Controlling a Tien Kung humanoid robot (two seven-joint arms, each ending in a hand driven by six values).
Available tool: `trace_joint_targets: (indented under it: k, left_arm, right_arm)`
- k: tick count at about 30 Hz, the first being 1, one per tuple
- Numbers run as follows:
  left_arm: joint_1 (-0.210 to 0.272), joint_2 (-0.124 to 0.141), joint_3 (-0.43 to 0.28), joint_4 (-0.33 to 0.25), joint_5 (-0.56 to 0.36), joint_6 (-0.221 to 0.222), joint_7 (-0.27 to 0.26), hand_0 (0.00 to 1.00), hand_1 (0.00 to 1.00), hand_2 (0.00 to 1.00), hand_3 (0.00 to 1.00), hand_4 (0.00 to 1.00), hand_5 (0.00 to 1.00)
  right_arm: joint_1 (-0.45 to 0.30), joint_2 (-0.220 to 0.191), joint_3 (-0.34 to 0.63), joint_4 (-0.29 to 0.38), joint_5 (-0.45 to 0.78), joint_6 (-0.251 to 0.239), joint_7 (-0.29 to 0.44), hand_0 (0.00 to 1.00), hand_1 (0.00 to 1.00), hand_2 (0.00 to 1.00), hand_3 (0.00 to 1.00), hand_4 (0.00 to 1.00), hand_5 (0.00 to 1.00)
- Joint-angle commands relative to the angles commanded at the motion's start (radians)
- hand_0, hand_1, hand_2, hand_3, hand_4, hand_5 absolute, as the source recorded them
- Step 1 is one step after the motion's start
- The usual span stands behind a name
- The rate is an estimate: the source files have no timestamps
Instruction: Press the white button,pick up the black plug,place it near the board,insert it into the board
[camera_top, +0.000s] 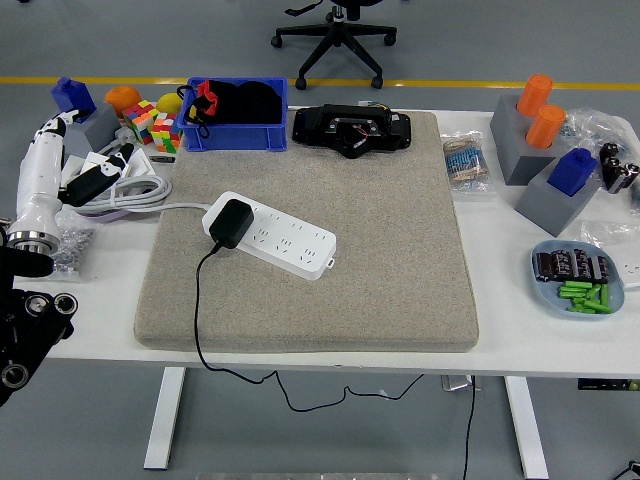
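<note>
Left hand (60, 165) hangs over the table's left edge, white fingers loosely spread, holding nothing. Black plug (229, 221) sits seated in the white power strip (270, 234) on the beige mat (310, 240), well apart from it.

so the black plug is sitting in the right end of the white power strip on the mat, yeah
Not quite. In the head view the black plug sits in the left end of the white power strip, not the right. The strip does lie on the mat.
</note>
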Motion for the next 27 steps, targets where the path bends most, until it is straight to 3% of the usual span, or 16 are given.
trace_joint_targets:
  k: [6, 17, 27]
  left_arm:
    - [0.03, -0.005, -0.01, -0.005, 0.004, -0.004, 0.008, 0.998, 0.979, 0.929, 0.831, 0.846, 0.58]
    - [0.039, -0.015, 0.001, -0.008, 0.005, -0.013, 0.018, 0.998, 0.979, 0.928, 0.829, 0.834, 0.556]
    - [0.06, -0.015, 0.032, -0.003, 0.005, -0.035, 0.038, 0.998, 0.976, 0.924, 0.826, 0.821, 0.54]
  right_arm:
    - [-0.017, 0.007, 0.052, -0.003, -0.029, 0.004, -0.005, 0.607, 0.579, 0.575, 0.586, 0.647, 0.367]
    - [-0.032, 0.01, 0.084, -0.011, -0.045, 0.018, -0.028, 0.611, 0.586, 0.579, 0.588, 0.647, 0.372]
    - [-0.044, 0.025, 0.132, -0.064, -0.061, 0.019, -0.027, 0.613, 0.586, 0.583, 0.589, 0.648, 0.377]
